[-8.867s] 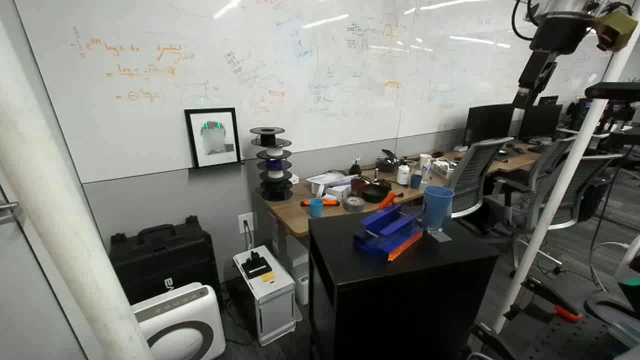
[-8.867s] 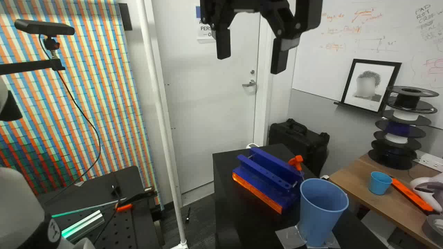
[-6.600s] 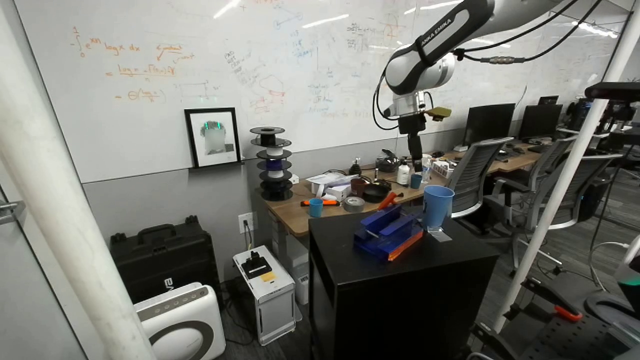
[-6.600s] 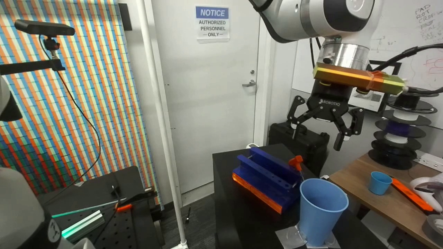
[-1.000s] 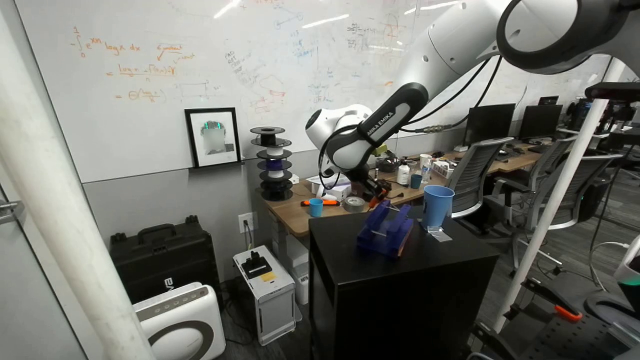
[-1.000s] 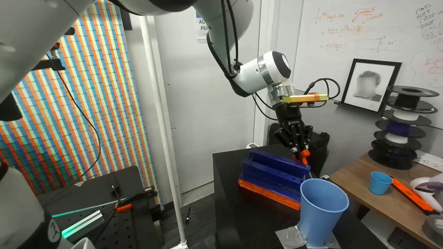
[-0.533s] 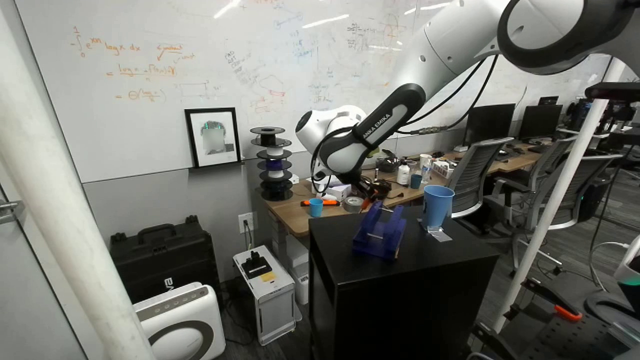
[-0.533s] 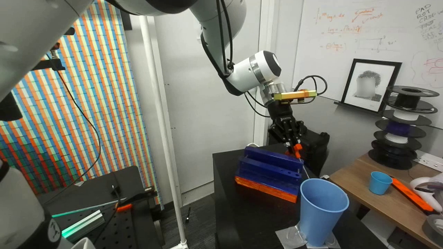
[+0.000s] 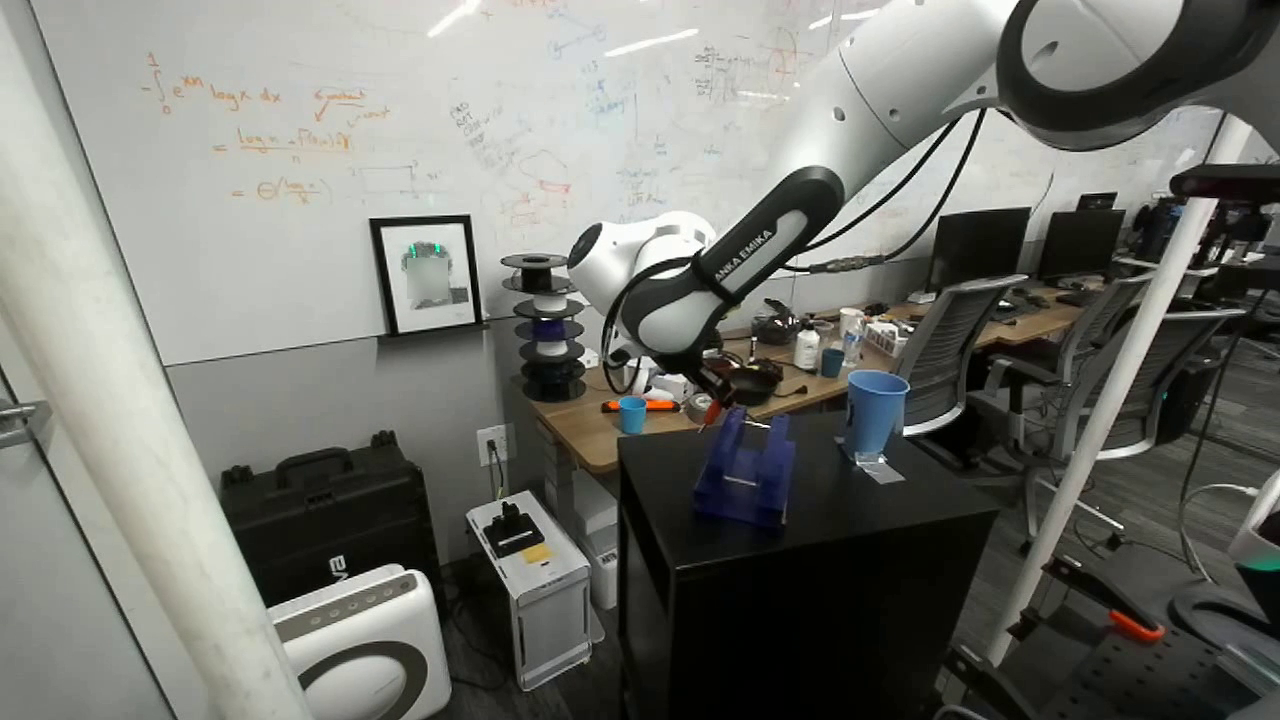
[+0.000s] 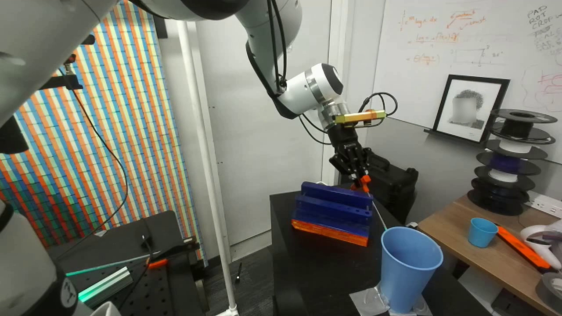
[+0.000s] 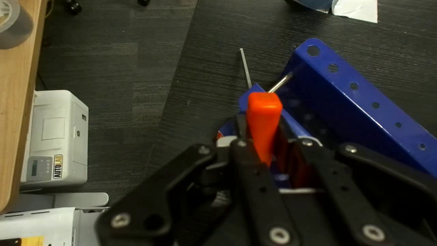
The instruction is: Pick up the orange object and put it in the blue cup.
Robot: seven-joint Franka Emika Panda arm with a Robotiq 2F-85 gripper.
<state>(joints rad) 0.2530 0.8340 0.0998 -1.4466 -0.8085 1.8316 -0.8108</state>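
The gripper (image 11: 263,131) clamps the orange object (image 11: 264,106) between its two sides. In an exterior view both show just beyond the dark blue block (image 10: 331,210), the blue cup (image 10: 406,272) standing nearer and further right on the worktop (image 10: 322,274).

Orange object (image 11: 264,118) now gripped, blue block (image 10: 333,202) turned.

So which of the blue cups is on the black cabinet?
The tall light-blue tumbler; the small bright-blue cup and the dark teal one both stand on the wooden desk.
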